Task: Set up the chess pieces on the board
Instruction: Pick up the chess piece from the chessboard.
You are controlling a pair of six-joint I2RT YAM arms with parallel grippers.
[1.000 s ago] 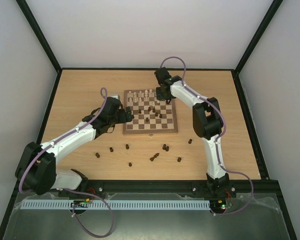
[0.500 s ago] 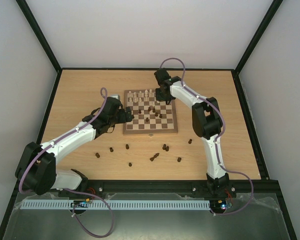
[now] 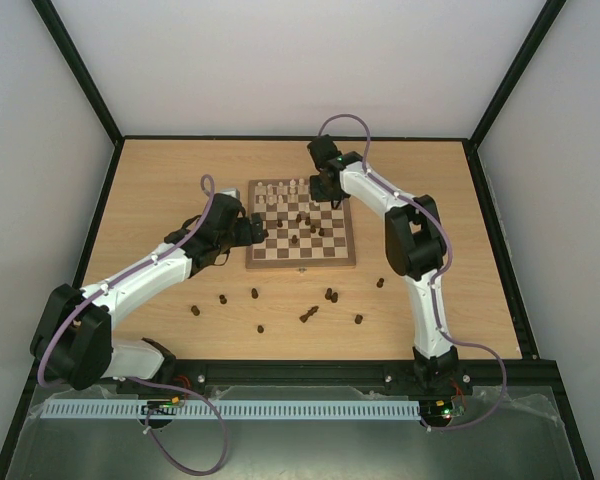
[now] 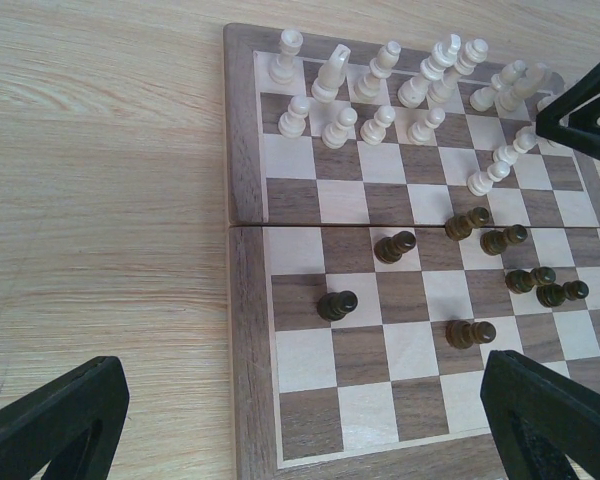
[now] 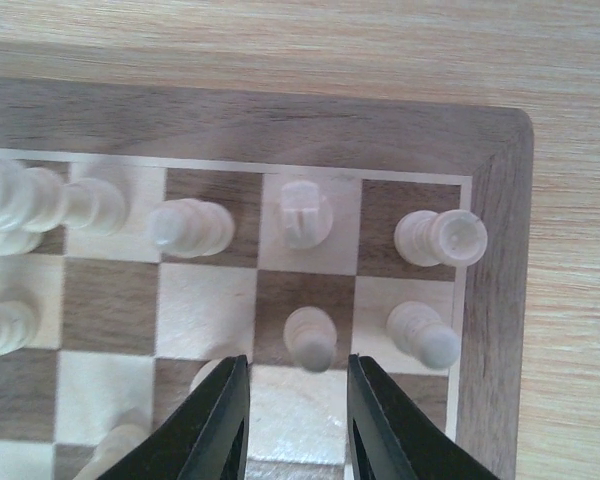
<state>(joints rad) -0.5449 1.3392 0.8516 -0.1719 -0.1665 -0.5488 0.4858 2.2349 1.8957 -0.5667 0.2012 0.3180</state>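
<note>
Pale wood worktop (image 3: pixel 160 190) carries everything, and the board (image 3: pixel 300 263) lies at its middle. Cream chessmen (image 3: pixel 280 188) crowd the two far ranks. A handful of dark chessmen (image 3: pixel 302 222) stand scattered about mid-board. More dark pieces (image 3: pixel 330 295) wait off the board on the near part of the worktop, and one of them seems to lie on its side. The right gripper (image 5: pixel 298 372) hangs over the far right corner, its jaws narrowly parted either side of a cream pawn (image 5: pixel 311 338) that stands upright on a dark square of the second rank. A sliver of gap shows on each side, so it grips nothing. The left gripper (image 4: pixel 305 365) hovers at the board's left edge, spread wide and empty. These pieces look like light, stiff turned wood with smooth round flanks. A pinch would probably slip off a head or skid a piece sideways, and the small bases should topple at a nudge. The safest hold is likely from straight above, across the stem just under the head, with the fingers lined up along the gaps between neighbours.
</note>
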